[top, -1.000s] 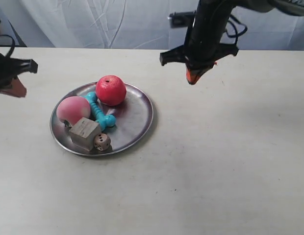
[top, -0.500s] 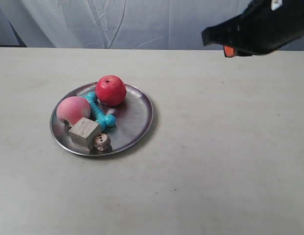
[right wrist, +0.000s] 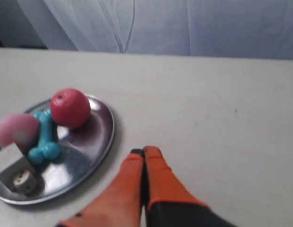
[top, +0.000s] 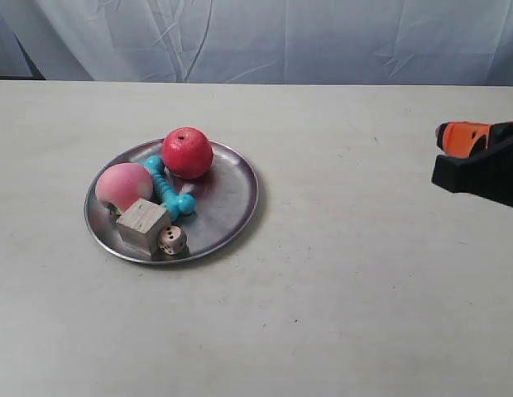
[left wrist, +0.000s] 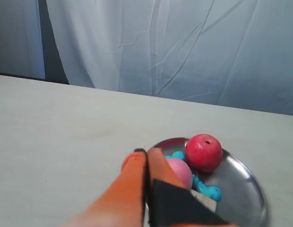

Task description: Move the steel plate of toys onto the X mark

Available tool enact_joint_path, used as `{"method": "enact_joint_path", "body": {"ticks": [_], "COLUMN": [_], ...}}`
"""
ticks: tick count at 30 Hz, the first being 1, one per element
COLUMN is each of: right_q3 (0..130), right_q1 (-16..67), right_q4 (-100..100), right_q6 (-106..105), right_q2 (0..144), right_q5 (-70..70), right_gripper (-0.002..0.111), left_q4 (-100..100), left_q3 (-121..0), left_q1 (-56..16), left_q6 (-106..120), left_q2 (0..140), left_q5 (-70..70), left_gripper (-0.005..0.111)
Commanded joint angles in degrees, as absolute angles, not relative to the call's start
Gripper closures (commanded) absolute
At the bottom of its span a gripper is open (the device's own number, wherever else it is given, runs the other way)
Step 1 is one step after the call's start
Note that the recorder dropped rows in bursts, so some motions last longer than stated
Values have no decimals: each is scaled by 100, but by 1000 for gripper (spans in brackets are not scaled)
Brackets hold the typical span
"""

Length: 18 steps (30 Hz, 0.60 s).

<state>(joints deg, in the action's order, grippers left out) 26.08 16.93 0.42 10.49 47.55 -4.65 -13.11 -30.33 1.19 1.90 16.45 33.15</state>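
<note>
The steel plate (top: 230, 198) lies left of the table's middle. It holds the red apple (top: 187, 152), pink peach ball (top: 122, 186), teal bone (top: 170, 192), wooden cube (top: 143, 225) and die (top: 171, 240). The left gripper (left wrist: 146, 152) is shut and empty, held high and well back from the plate (left wrist: 241, 182). My right gripper (right wrist: 144, 152) is also shut and empty, off the rim of the plate (right wrist: 97, 137). The gripper (top: 459, 137) of the arm at the exterior view's right shows at that edge. I cannot make out the X mark.
Pale tabletop (top: 339, 273) stretches between the plate and the arm at the exterior view's right. A white curtain (top: 265, 37) hangs behind the table's far edge. A tiny dark speck (right wrist: 236, 112) marks the table in the right wrist view.
The arm at the exterior view's right swung from above the table's back middle out to the right edge and higher. The arm at the left edge left the view. Plate and toys stayed put.
</note>
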Motion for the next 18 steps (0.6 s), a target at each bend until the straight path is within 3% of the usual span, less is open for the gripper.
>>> {"method": "enact_joint_path", "body": {"ticks": [1, 5, 10, 18], "right_q3": [2562, 2562, 2562, 2562], "right_q1": [1675, 1675, 1675, 1675], "right_q4": [58, 58, 58, 58], "right_q6": [1061, 1061, 1061, 1061], "right_q2": [4532, 4519, 4519, 4519], "right_q5": [-284, -232, -244, -244], "right_gripper": [108, 108, 108, 108], "left_q4": [-1740, -3167, -3197, -3197], "left_q3": [-2985, -2875, -2853, -2853], "left_q1": [101, 101, 101, 101], "left_q6": [46, -189, -90, -90], "left_q2": [1506, 1506, 1506, 1506], "left_q5": [3467, 2504, 1395, 1249], "left_gripper": [107, 107, 107, 107]}}
